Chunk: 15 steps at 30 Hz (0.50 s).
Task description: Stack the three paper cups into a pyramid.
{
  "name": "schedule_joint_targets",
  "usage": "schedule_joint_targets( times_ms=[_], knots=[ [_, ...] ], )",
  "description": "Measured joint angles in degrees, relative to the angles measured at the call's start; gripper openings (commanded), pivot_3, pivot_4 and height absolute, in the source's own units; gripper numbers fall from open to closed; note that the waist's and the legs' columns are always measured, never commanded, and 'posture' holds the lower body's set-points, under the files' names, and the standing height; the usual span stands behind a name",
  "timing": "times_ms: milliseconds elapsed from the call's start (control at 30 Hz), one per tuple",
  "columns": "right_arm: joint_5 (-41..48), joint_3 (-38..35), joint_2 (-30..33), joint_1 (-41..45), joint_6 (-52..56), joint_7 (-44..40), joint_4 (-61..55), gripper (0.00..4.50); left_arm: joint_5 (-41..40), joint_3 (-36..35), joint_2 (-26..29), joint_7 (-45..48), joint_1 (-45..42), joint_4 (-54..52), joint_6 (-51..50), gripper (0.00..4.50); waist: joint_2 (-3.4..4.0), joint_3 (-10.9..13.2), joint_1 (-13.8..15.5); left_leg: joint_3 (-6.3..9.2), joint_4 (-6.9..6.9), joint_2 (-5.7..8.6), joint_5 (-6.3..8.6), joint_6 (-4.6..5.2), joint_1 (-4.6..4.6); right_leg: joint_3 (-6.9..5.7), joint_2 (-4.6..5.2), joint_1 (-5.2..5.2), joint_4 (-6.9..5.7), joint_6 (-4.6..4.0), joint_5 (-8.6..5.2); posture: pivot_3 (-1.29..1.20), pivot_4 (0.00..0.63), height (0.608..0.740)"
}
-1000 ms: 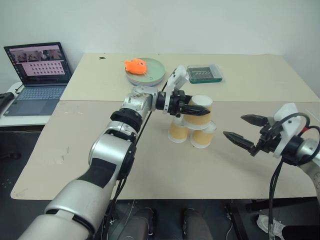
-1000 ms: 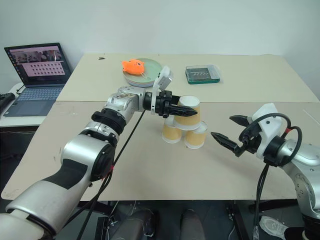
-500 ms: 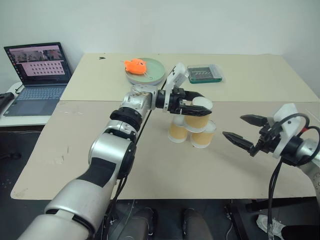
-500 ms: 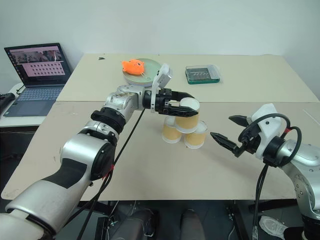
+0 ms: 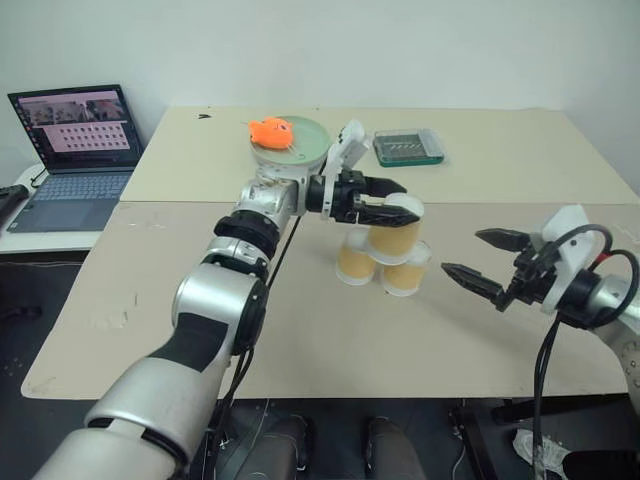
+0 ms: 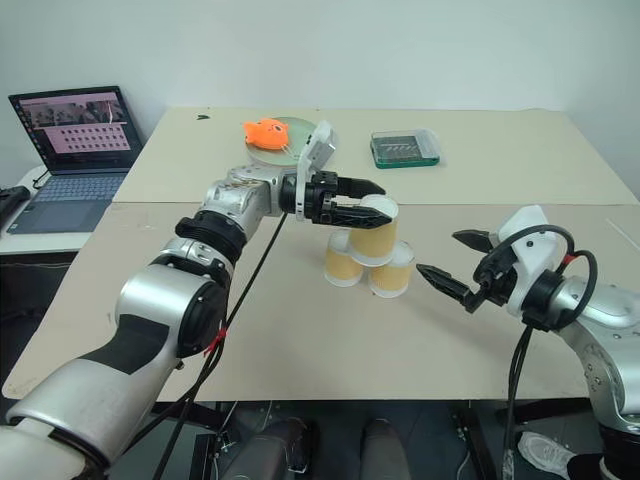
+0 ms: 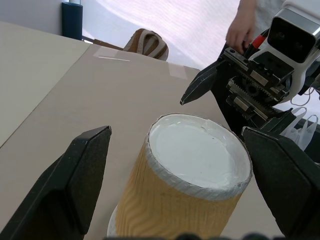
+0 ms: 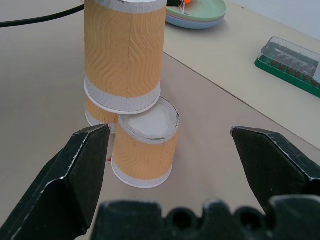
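Note:
The three paper cups stand upside down mid-table as a pyramid. Two lower cups (image 5: 355, 263) (image 5: 405, 276) sit side by side and the top cup (image 5: 397, 233) rests across their white bases. My left gripper (image 5: 401, 200) reaches in level from the left. It is open, with one black finger on each side of the top cup's upper end and a gap to the cup on the left side only in the left wrist view (image 7: 186, 192). My right gripper (image 5: 462, 252) hovers open to the right of the stack, apart from it, pointing at the cups (image 8: 145, 150).
A green plate (image 5: 305, 150) with an orange toy (image 5: 270, 130) and a green lidded box (image 5: 408, 146) lie on the far table. A laptop (image 5: 75, 150) stands at the left. A person's hand (image 7: 242, 30) shows beyond my right arm.
My left gripper was shut on the top cup and has opened. The cup now stands free on the two lower cups. The right arm has stayed put.

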<state>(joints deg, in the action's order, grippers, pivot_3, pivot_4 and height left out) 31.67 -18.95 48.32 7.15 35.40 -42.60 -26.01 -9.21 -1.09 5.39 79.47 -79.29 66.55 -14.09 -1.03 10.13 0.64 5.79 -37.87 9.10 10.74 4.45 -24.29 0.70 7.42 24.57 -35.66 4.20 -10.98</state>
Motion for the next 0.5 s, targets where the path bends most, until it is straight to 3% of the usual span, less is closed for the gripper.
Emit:
schedule_joint_targets(
  times_ms=[500],
  knots=[
    [-0.1, 0.2, 0.0, 0.0, -0.5, -0.3, 0.8, 4.5, 0.0, -0.2, 0.2, 0.1, 0.0, 0.0, -1.0, 4.47, 0.0, 0.0, 0.0, 0.0, 0.0, 0.0, 0.0, 0.0, 0.0, 0.01, 0.0, 0.01, -0.02, 0.0, 0.0, 0.0, 0.15, 0.73]
  ],
)
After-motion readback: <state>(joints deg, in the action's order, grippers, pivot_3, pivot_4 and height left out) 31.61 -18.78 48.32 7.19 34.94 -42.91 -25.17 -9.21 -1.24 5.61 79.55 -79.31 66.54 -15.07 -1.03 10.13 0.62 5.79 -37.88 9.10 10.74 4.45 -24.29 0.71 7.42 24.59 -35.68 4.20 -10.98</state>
